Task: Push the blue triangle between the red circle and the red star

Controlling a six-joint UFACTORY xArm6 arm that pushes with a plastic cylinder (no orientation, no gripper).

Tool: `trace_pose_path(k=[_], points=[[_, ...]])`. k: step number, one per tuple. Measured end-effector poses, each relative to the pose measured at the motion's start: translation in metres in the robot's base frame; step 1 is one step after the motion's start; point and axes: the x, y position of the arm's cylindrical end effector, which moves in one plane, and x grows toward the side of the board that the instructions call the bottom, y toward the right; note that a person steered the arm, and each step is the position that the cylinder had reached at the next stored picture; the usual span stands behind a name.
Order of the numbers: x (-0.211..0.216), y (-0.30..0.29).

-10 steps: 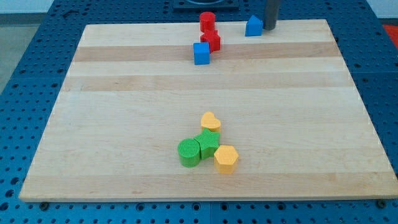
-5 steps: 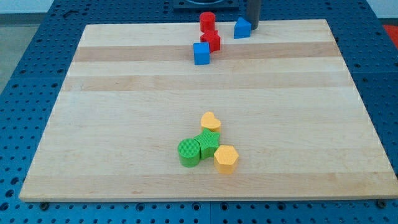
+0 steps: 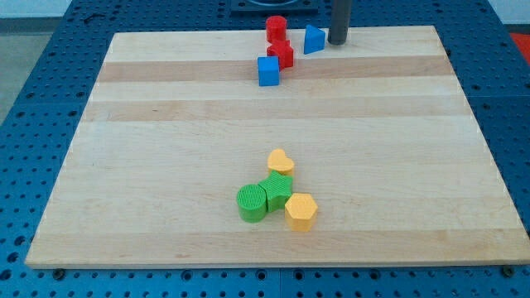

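Note:
The blue triangle (image 3: 312,39) stands near the board's top edge, a little to the right of the red circle (image 3: 276,27) and the red star (image 3: 281,55). The red circle is at the very top edge, the red star just below it. My tip (image 3: 338,41) is just right of the blue triangle, with a small gap between them. A blue cube (image 3: 268,71) sits just below and left of the red star.
Low in the middle of the wooden board (image 3: 166,165) lies a cluster: a yellow heart (image 3: 281,161), a green cylinder (image 3: 252,203), a green block (image 3: 278,191) and a yellow hexagon (image 3: 301,211).
The rod moved left and pushed the blue triangle left toward the red blocks. The triangle has turned a little. The other blocks have not moved.

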Motion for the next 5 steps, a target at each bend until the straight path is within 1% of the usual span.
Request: trace_pose_path(k=[1, 3, 5], points=[[0.003, -0.008], [0.003, -0.049], [0.003, -0.062]])
